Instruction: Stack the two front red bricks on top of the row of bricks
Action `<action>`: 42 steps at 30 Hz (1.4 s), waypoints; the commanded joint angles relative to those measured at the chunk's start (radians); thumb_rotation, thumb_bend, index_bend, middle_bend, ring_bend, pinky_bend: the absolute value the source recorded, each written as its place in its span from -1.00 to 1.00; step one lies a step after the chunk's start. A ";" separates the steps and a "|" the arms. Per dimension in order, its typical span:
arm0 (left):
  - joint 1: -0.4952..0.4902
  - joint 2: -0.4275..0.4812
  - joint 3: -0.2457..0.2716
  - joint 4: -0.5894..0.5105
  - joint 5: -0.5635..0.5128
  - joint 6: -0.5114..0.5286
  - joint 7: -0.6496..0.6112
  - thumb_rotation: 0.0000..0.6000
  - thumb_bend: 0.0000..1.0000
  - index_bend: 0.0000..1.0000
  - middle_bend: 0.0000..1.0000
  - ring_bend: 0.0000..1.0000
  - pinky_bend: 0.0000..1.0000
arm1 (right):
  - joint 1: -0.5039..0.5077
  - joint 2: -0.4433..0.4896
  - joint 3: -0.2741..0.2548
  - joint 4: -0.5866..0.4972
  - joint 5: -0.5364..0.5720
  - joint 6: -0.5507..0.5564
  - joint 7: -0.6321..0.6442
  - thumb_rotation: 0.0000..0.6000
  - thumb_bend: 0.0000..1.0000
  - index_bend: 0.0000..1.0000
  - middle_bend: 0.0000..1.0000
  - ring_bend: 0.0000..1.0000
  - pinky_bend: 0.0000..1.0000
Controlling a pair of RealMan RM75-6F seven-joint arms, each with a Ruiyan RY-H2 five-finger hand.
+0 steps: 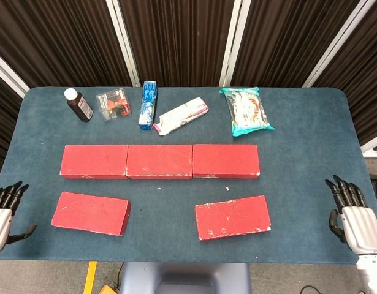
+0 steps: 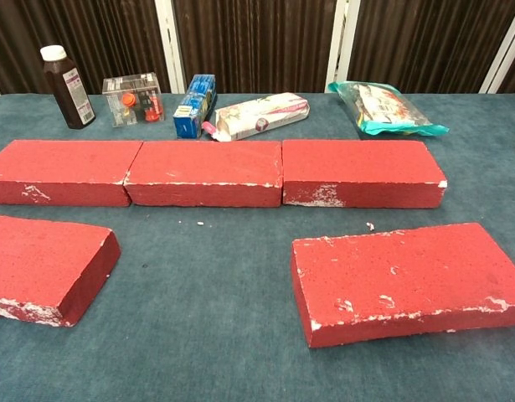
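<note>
A row of three red bricks [image 1: 159,161] [image 2: 215,172] lies end to end across the middle of the blue table. In front of it lie two loose red bricks: the left one [image 1: 91,212] [image 2: 43,265] and the right one [image 1: 232,217] [image 2: 408,278], each slightly askew. My left hand [image 1: 2,211] hovers over the table's left front corner, fingers spread, holding nothing. My right hand [image 1: 354,214] is over the right front corner, fingers apart and empty. Neither hand shows in the chest view.
Along the back of the table [image 1: 298,159] stand a brown bottle [image 1: 78,105], a clear box [image 1: 113,103], a blue carton [image 1: 148,104], a white packet [image 1: 181,115] and a teal snack bag [image 1: 247,110]. Dark curtains hang behind.
</note>
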 commanded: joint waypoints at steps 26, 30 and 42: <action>-0.228 -0.008 0.010 -0.412 -0.223 -0.319 0.576 1.00 -1.00 -1.00 -1.00 -1.00 -1.00 | 0.035 -0.015 -0.006 -0.012 0.042 -0.076 -0.066 1.00 0.69 -0.94 -1.00 -1.00 -1.00; -0.267 -0.045 -0.002 -0.417 -0.293 -0.330 0.639 1.00 -1.00 -1.00 -1.00 -1.00 -1.00 | 0.035 -0.013 -0.008 -0.015 0.042 -0.076 -0.066 1.00 0.69 -0.94 -1.00 -1.00 -1.00; -0.368 -0.131 -0.007 -0.404 -0.477 -0.335 0.756 1.00 -1.00 -1.00 -1.00 -1.00 -1.00 | 0.036 -0.013 -0.008 -0.017 0.046 -0.076 -0.068 1.00 0.69 -0.94 -1.00 -1.00 -1.00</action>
